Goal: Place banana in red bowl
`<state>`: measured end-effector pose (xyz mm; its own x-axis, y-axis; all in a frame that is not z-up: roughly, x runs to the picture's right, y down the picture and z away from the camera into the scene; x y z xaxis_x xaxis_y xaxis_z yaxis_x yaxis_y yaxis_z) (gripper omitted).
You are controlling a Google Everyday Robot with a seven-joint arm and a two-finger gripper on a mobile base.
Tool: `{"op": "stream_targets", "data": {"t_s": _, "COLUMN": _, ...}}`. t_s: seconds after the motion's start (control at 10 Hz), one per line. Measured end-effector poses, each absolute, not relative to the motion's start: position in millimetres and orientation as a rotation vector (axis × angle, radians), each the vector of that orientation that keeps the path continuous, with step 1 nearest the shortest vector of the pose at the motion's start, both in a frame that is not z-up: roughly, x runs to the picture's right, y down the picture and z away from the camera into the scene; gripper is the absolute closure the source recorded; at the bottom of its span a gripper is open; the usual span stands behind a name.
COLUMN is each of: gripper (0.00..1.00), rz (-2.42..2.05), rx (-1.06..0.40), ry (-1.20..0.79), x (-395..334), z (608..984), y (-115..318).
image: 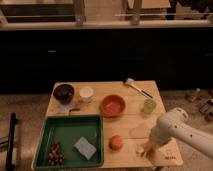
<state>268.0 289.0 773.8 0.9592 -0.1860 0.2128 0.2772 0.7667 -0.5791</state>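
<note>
Camera view, nearest first: the end effector (146,148) is low over the front right corner of the bench (131,129), at the end of the white arm (175,129) that reaches in from the right. A small pale-yellow patch just beside its tip looks like the banana (140,149), lying on or very near the bench top. The end effector is shut, but I cannot tell whether it holds the fruit.

Left of it sits a round orange fruit (116,142). Further left is a green tray (67,125) holding a grey sponge (85,148) and a dark reddish cluster (55,154).

Further back, near the middle of the bench, the red bowl (113,105) appears empty. It is well apart from the banana, with a small green cup (149,105) to its right.

At the back stand a dark bowl (63,92), a white cup (86,93) and a brush (136,87).

By my reading the task is at its early stage: the reach to the banana is made, while a confirmed grasp, the lift, the carry back and left to the bowl, and the release remain.
</note>
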Motion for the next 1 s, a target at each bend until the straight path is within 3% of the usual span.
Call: {"op": "stream_targets", "data": {"t_s": 1.0, "gripper": 1.0, "rz": -0.506, "rx": -0.581, "ry": -0.239, "x": 185.9, "z": 765.6, "y": 208.0}}
